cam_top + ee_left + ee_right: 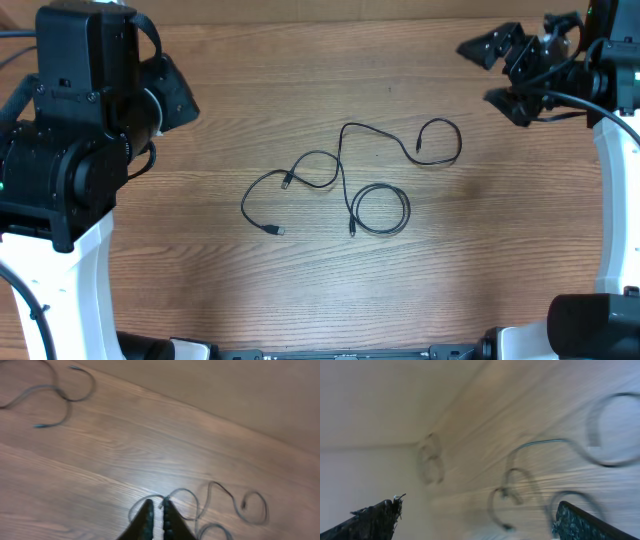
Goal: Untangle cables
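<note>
On the table, midway between the two arms and held by nothing: the cables, lying flat.

At the left edge of the overhead view, the bulky left arm. Left gripper drawn nearly together, only a thin slit between the fingers, pinching nothing. At the top right, the slimmer right arm. Right gripper spread wide, likewise empty, hovering by the far right corner.

Next in size, the spread of cord itself. Runs long from lower left to upper right, roughly along the line joining the two grippers. Breaks into a wide left loop, a tight round coil just below centre, and a small right loop at the upper end. Crosses itself just above the coil.

Smallest, the plug ends: two by the left loop, one at the coil's left side, one inside the right loop.

Judged from overhead, right loop nearer the spread right fingers, lying table-inward of them; left loop nearer the left arm, off to its right. Looks to call for a pull at each end, outward along that long axis.

In the left wrist view, a further blurred strand at the top left, well apart from the rest; cannot tell how it belongs.
</note>
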